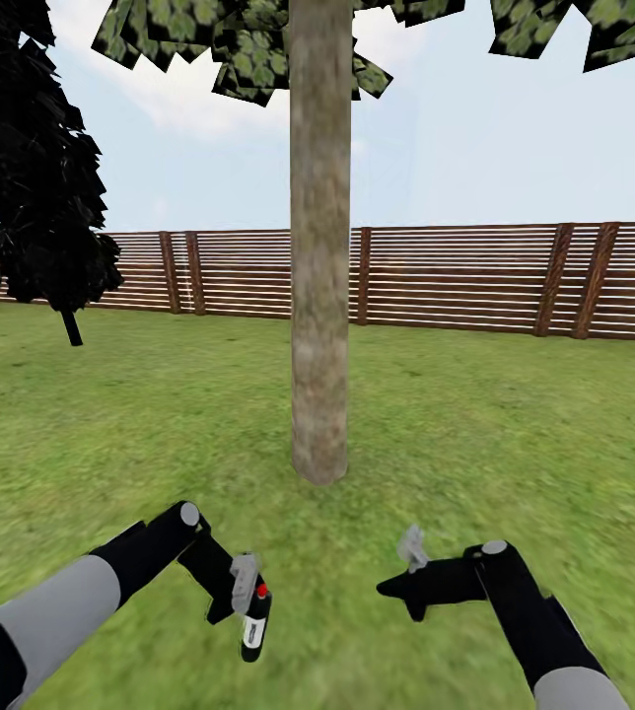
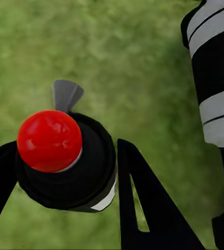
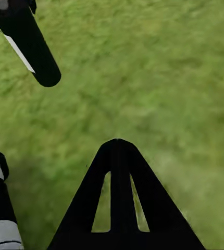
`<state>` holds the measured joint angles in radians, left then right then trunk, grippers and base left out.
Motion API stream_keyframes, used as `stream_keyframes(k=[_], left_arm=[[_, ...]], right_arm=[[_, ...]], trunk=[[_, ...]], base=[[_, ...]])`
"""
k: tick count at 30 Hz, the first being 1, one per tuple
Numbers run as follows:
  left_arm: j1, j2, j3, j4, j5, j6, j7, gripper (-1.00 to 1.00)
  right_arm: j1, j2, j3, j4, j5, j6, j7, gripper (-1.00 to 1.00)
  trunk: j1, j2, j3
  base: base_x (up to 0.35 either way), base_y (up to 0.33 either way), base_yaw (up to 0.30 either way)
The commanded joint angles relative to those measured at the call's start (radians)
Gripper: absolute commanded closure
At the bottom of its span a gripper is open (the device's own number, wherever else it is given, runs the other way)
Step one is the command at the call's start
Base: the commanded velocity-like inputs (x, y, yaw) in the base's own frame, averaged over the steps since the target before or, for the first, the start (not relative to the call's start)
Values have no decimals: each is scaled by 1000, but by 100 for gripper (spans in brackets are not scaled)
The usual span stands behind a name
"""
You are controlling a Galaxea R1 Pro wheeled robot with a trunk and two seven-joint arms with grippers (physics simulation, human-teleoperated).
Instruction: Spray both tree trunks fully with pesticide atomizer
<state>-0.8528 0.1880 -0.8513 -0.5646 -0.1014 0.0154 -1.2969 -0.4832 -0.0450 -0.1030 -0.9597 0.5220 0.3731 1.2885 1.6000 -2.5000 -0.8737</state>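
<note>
From the head camera, the left gripper (image 1: 246,597) was closed around a pesticide atomizer (image 1: 255,621), a slim black bottle with a white band and a red cap, which hung below the fingers with its base toward the lawn (image 1: 515,444). Ahead of both grippers, slightly nearer the left one, rose the tree trunk (image 1: 318,296), a mottled grey-brown column with blocky green leaves (image 1: 248,49) overhead. Beyond it ran the slatted wooden fence (image 1: 456,281), and a dark cypress-like tree (image 1: 32,168) stood far off to the left gripper's outer side. The right gripper (image 1: 406,577) hovered over bare grass with nothing between its fingers; how wide it stood could not be judged here.

In the left wrist camera, the atomizer's red cap (image 2: 49,140) sat directly between the dark fingers (image 2: 143,208), the black body pressed against them, a small grey nozzle tab (image 2: 66,95) projecting beyond the cap. The bottle looked rigid, smooth and light, so it could slip or twist if held loosely; a firm hold around the body just under the cap seemed soundest.

In the right wrist camera, the two fingers (image 3: 120,203) met at their tips, shut on nothing, above grass. The atomizer's black body (image 3: 31,47) showed well beyond the fingertips, off to one side.
</note>
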Motion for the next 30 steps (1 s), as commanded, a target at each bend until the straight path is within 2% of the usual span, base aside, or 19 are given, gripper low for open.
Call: stream_keyframes(k=[1, 3, 7, 11, 12, 15, 18, 23, 26, 28, 30], left_arm=[[0, -13, 0, 0, -3, 1, -5, 100], [0, -38, 0, -1, -6, 2, -9, 100], [0, -91, -2, 0, -13, 5, -12, 100], [0, -147, -15, 0, -63, 30, -13, 100], [0, -161, -15, 0, -68, 35, -13, 100], [0, -179, -12, 0, -76, 80, -10, 100], [0, -184, -10, 0, -79, 130, 3, 100], [0, -186, -8, -1, -78, 142, 96, 100], [0, -220, -8, -1, -78, 154, 120, 100], [0, -233, -7, -2, -79, 206, 128, 100], [0, -246, -7, -3, -79, 223, 134, 100]], right_arm=[[0, 8, 3, -19, 0, 0, 15, 100], [0, 23, 6, -45, 0, 1, 26, 100], [0, 33, 27, -69, 0, 4, 30, 100], [0, 34, 41, -103, 0, 8, 31, 100], [0, 43, 41, -106, 0, 8, 31, 100], [0, 68, 42, -107, 0, 8, 31, 100], [0, 75, 43, -108, 0, 9, 31, 100], [0, 76, 43, -108, 0, 9, 31, 100], [0, 76, 43, -108, 0, 9, 31, 100], [0, 76, 43, -108, 0, 9, 31, 100], [0, 76, 43, -108, 0, 8, 31, 100]], trunk=[[0, 0, 0], [0, 0, 0], [0, 0, 0], [0, 0, 0], [0, 0, 0], [0, 0, 0], [0, 0, 0], [0, 0, 0], [0, 0, 0], [0, 0, 0], [0, 0, 0]], base=[[0, 0, 0], [0, 0, 0], [0, 0, 0], [0, 0, 0], [0, 0, 0], [0, 0, 0], [0, 0, 0], [0, 0, 0], [0, 0, 0], [0, 0, 0], [0, 0, 0]])
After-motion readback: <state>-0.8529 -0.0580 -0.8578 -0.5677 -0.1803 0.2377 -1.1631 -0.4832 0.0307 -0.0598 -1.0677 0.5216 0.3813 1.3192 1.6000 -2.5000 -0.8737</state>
